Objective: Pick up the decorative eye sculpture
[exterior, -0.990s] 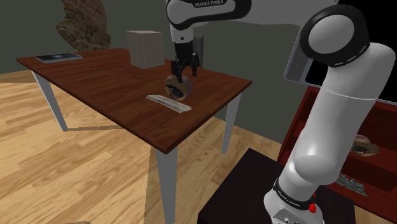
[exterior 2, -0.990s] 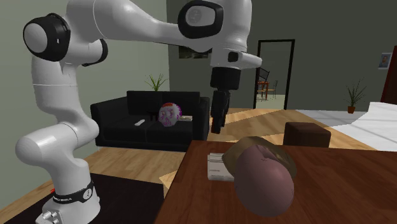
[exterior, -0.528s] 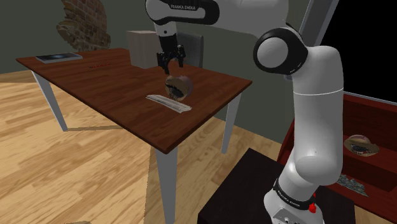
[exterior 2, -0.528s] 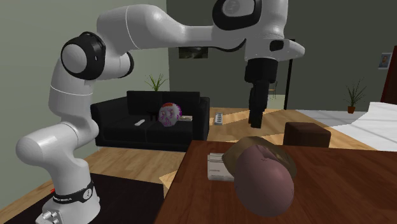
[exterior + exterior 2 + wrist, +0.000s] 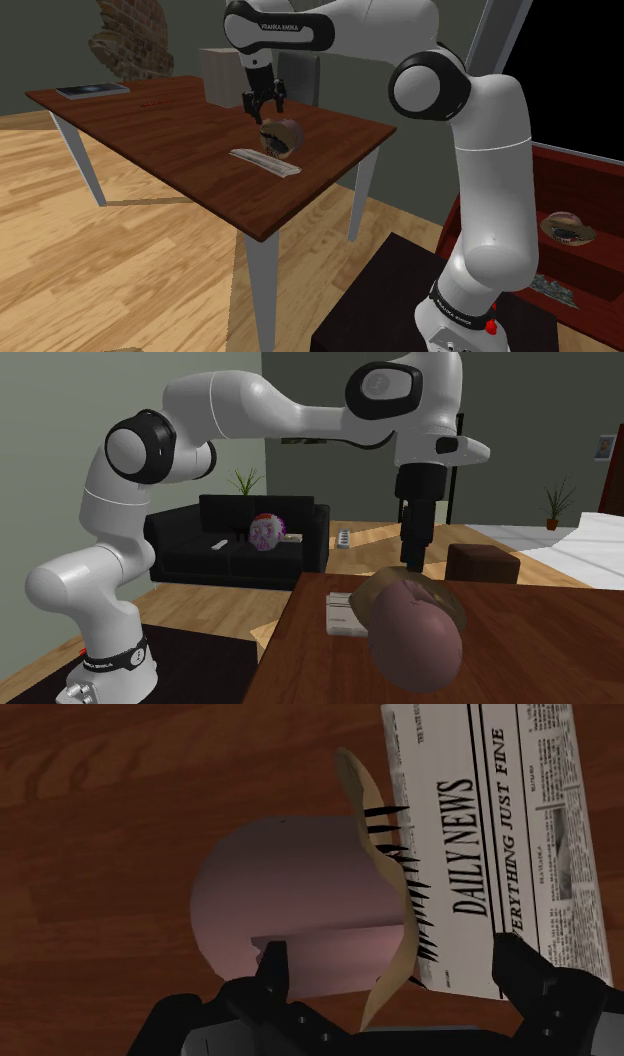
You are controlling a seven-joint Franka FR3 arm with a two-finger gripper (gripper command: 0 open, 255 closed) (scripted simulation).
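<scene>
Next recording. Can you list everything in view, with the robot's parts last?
eye sculpture: one, pinkish-brown with black lashes, on the table below the gripper
newspaper: one, white, on the table beside the sculpture
box: one, grey, table's far side
table: one, dark wood top with white legs, centre of the shoulder view
sofa: one, black, behind the arm
ottoman: one, brown, on the floor
arm: one, white, reaching over the table
gripper: one, black, open, just above the sculpture

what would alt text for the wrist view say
A pinkish, rounded eye sculpture with a tan lid and black lashes sits on a dark wooden table, seen from above past the open black claw. A folded newspaper headed DAILY NEWS lies right beside it.
</scene>
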